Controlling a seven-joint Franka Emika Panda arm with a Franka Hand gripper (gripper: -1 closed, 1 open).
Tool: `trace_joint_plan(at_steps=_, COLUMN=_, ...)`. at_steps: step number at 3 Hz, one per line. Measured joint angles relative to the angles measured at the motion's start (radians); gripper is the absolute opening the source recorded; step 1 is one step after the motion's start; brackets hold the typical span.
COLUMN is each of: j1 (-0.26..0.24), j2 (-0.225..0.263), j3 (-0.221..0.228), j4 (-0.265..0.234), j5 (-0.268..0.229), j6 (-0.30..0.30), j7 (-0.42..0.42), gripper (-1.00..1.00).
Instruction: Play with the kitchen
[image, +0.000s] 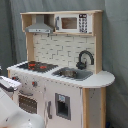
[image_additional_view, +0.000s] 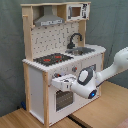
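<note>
Nearest to us in the second exterior view, the hand (image_additional_view: 59, 80) sits at the end of one white arm (image_additional_view: 112, 67) that reaches in from the second exterior view's right. We see the hand just in front of the oven door (image_additional_view: 63, 97), at the level of the knobs, but we cannot tell whether its fingers are spread or pressed together, nor whether it touches the door. In the first exterior view the hand (image: 10, 84) shows at the left edge, low beside the front of the kitchen (image: 60, 65).

We count one kitchen (image_additional_view: 57, 55), tall, white and light wood. It stands on a wooden desk (image_additional_view: 107, 107) in the second exterior view.

On its front we see one oven door with a window (image: 27, 102) and one larger cabinet door (image: 62, 106) beside it in the first exterior view. Above these we make out two red knobs (image: 34, 83).

On the counter we count one black stovetop (image: 34, 65) with red rings, and one sink (image: 74, 74) next to it. One black curved faucet (image: 84, 59) rises behind the sink.

Behind that is a white tiled back wall (image: 57, 49). At the top we see one grey hood (image: 40, 25) and one microwave (image: 75, 23). A grey curtain (image: 115, 45) hangs behind everything.
</note>
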Motion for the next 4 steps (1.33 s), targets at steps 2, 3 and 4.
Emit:
trace_joint_plan(at_steps=2, j1=0.0, j2=0.0, j3=0.001, j4=0.0, j5=0.006, j6=-0.005, j7=-0.195, gripper=-1.0)
trace_joint_plan(at_steps=3, j1=0.0, j2=0.0, j3=0.001, j4=-0.001, j5=0.007, j6=-0.005, j7=-0.196, gripper=1.0)
trace_joint_plan(at_steps=4, j1=-0.001, j2=0.0, j3=0.0, j4=-0.015, j5=0.019, j6=-0.008, j7=-0.2, gripper=1.0)
